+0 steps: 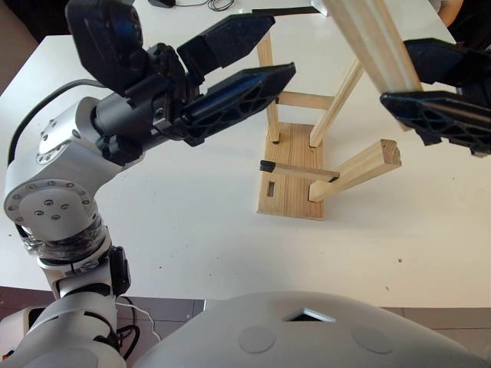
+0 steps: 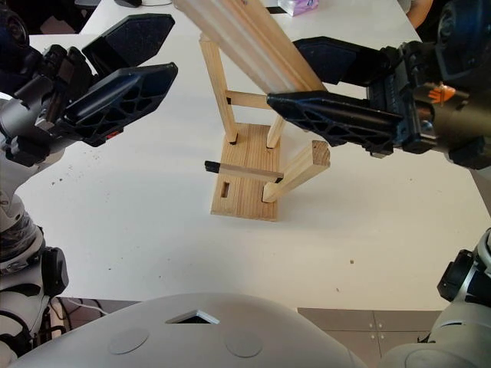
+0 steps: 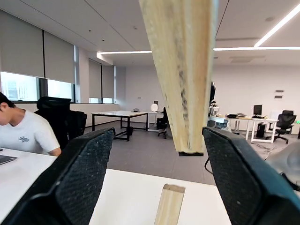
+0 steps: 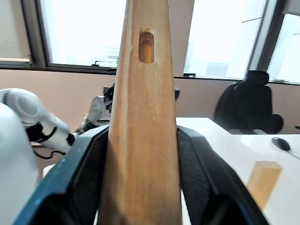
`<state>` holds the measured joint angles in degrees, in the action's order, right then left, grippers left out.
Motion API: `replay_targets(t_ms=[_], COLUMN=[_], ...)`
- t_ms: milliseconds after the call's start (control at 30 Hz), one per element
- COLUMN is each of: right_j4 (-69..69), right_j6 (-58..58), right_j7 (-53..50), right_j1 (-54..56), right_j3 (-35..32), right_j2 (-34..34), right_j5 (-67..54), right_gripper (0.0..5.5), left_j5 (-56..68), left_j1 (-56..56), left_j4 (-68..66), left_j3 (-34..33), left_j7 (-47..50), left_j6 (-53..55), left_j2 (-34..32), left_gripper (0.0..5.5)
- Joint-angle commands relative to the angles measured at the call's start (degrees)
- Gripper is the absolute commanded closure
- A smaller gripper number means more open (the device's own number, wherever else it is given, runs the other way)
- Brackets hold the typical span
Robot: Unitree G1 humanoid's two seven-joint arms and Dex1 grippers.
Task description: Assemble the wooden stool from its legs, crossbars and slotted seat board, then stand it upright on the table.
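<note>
The right gripper (image 2: pixel 284 73) is clamped on a loose wooden leg (image 2: pixel 238 34), one finger on each side of it, holding it in the air at a slant above the half-built stool. In the right wrist view the leg runs up between the two black fingers, and a mortise hole (image 4: pixel 146 47) shows in its face. The left gripper (image 1: pixel 282 47) hangs over the white table (image 1: pixel 192 222) to the left of the stool, its jaws spread wide and holding nothing. In its own wrist view a pale wooden piece (image 3: pixel 183 70) sits in the gap, apart from both fingers (image 3: pixel 79 187). The slotted seat board (image 1: pixel 295 203) lies flat on the table. Two legs (image 1: pixel 268 84) (image 1: pixel 336 103) stand up from its far end, joined by a short crossbar (image 1: pixel 304 100). A third leg (image 1: pixel 360 169) meets the board at its near right corner and leans low out to the right, its free end off the table. A second crossbar (image 1: pixel 299 170) sticks out of this leg toward the left over the board, and its dark-tipped end touches nothing. One open slot shows in the board beneath it.
</note>
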<state>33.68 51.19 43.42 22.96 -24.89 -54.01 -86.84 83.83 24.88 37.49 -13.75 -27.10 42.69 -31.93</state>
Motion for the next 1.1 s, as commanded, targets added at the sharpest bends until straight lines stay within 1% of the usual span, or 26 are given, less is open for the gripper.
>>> replay_targets(t_ms=[33,133,467,833,867,900,1100], right_j4=[0.6,0.5,0.8,1.0,1.1,1.2,1.6], right_j6=[0.3,0.0,0.1,-0.6,-0.7,-0.7,-1.3], right_j7=[2.3,1.9,3.7,7.3,7.5,7.7,8.0], right_j1=[-1.0,-0.6,-1.1,-2.8,-2.9,-3.0,-3.2], right_j3=[1.1,2.3,3.3,4.6,4.7,4.8,5.1], right_j2=[-1.4,-1.2,-1.8,-2.4,-2.4,-2.4,-2.1], right_j5=[-0.5,-1.3,-2.3,2.5,3.0,3.3,4.5], right_gripper=[3.39,3.39,3.39,3.39,3.39,3.39,3.39], left_j5=[5.6,8.7,6.9,7.3,7.3,7.7,8.5], left_j1=[2.8,3.3,3.8,3.1,3.1,3.2,2.4], left_j4=[1.9,2.3,0.5,-0.2,-0.2,-0.2,0.9], left_j3=[0.0,0.4,3.5,2.9,3.0,3.0,3.4], left_j7=[1.4,0.1,-1.0,-2.6,-2.7,-2.7,-4.2], left_j6=[-2.0,-2.8,-3.7,-4.2,-4.2,-4.3,-4.1], left_j2=[-0.7,-1.0,-1.5,-2.1,-2.1,-2.0,-2.4], left_gripper=[2.04,2.04,2.04,2.04,2.22,2.25,3.32])
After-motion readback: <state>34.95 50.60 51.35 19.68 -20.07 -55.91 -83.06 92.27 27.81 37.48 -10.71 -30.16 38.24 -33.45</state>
